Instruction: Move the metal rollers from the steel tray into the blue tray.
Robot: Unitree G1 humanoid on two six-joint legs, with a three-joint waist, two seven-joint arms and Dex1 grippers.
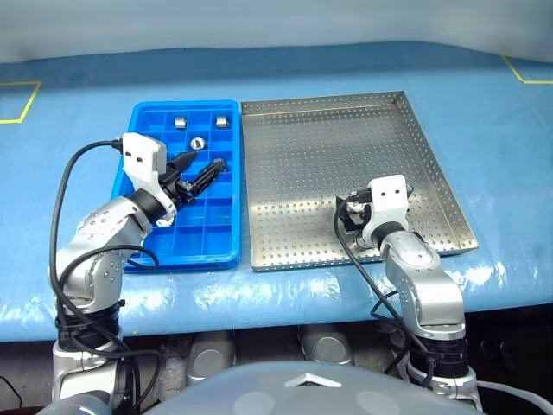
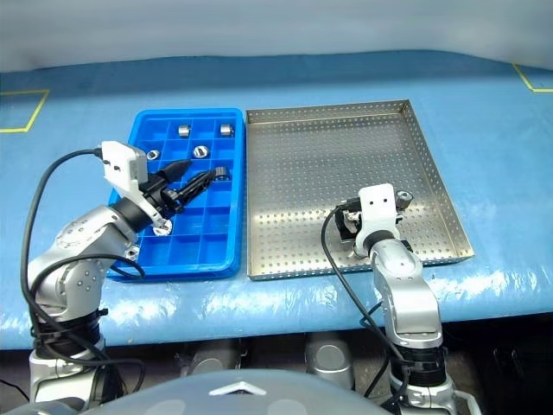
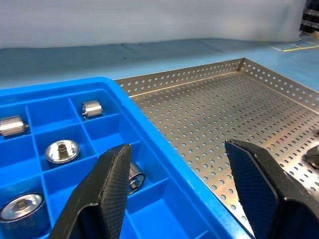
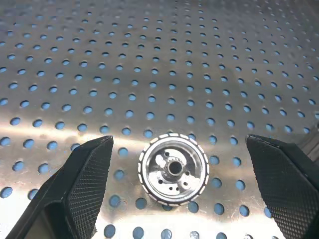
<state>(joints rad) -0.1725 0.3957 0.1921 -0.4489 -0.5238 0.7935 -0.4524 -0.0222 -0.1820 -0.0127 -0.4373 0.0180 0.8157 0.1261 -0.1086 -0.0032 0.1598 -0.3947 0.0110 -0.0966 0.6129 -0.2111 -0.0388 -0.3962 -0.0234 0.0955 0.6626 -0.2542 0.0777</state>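
Right gripper [image 4: 174,184] fingers wide apart, straddling one of the metal rollers [image 4: 173,169], upright on the steel tray [image 1: 328,147] near its front rim. Left gripper [image 1: 197,175] fingers apart, empty, over the blue tray [image 1: 143,117]; other rollers sit in its far compartments.

Blue cloth/sheet [image 1: 346,52] over whole tabletop, wrinkled & shiny along near edge. Yellow tape corner [image 1: 19,102] marked on it far left, another yellow tape line [image 1: 527,73] far right. Pale wall/backdrop [image 1: 259,22] behind far edge. Under near table edge, dark gap w/ grey rounded fittings [image 1: 324,344].
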